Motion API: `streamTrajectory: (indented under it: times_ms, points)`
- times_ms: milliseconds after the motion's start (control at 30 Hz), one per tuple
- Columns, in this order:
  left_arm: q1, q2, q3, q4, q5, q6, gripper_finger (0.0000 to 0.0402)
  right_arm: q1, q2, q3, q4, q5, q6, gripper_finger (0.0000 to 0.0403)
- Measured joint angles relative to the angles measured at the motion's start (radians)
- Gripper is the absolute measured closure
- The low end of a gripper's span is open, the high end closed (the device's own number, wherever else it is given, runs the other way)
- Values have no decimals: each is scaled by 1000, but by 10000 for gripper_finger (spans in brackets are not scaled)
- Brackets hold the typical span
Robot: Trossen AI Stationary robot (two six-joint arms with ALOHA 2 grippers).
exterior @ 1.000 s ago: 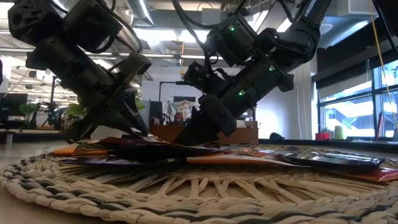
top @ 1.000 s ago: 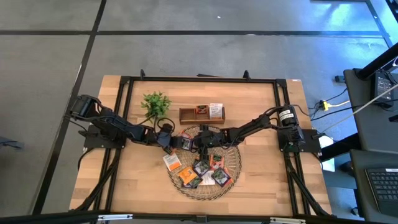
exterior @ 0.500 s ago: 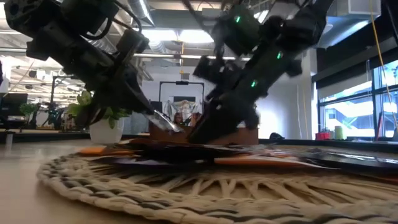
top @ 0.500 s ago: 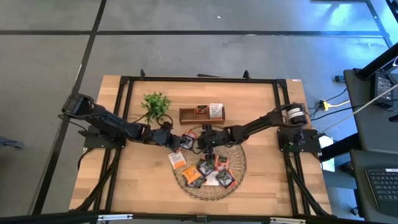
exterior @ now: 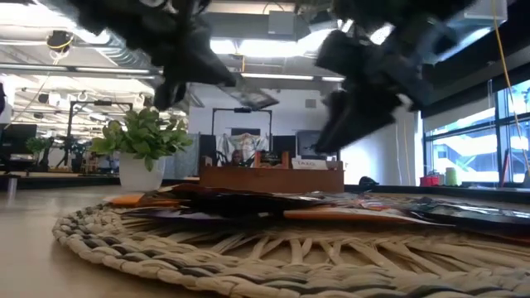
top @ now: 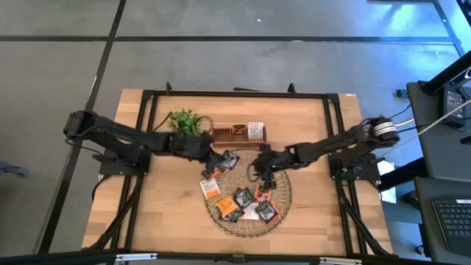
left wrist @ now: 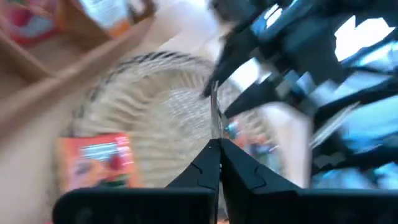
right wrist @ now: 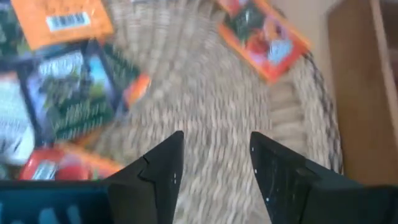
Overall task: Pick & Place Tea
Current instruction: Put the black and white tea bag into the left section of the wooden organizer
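Several tea sachets point(top: 241, 200) in orange, dark and white wrappers lie flat on the round woven tray point(top: 283, 193). One orange sachet point(top: 212, 190) lies over the tray's left rim. My left gripper point(top: 218, 157) hangs over the tray's far left rim, shut on a dark sachet point(top: 230, 158); the low view shows that sachet point(exterior: 252, 99) in the air. My right gripper point(right wrist: 214, 168) hovers open above the tray's far part point(top: 263, 166), with nothing between its fingers. My left gripper pinches one edge of the dark sachet point(left wrist: 215, 132) between its two fingertips. The fingers come from the table's left, slanting down. The sachet sticks out beyond the fingertips, edge-on in the wrist view, lifted clear of the tray.
A brown wooden box with compartments point(top: 239, 134) stands just beyond the tray toward the far edge. A small green plant in a white pot point(top: 184, 121) stands to the box's left. Bare wood lies left and right of the tray.
My left gripper has risen from the tray's left part with the dark sachet, gone toward the wooden box and rolled. My right gripper has lifted off the tray and drawn back toward the table's right edge. The tray has slid a little to the right.
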Motion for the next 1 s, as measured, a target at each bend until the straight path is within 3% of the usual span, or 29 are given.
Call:
streamTrajectory:
  times_ms: [133,267,567,800,1000]
  points:
    - [95,43,216,-435,22,166,399,-1,-128,-163,118,2,61,217]
    - [184,90,379,-664,-4,332,399,-1,-224,-254,199,3,105,217]
    - [313,281,613,-768,10,797,399,-1,-273,-287,222,3,109,217]
    - [362,448,761,-984,52,938,399,-1,-268,-287,225,6,106,217]
    - [388,524,792,-1008,40,1030,399,-1,-268,-287,215,25,85,217]
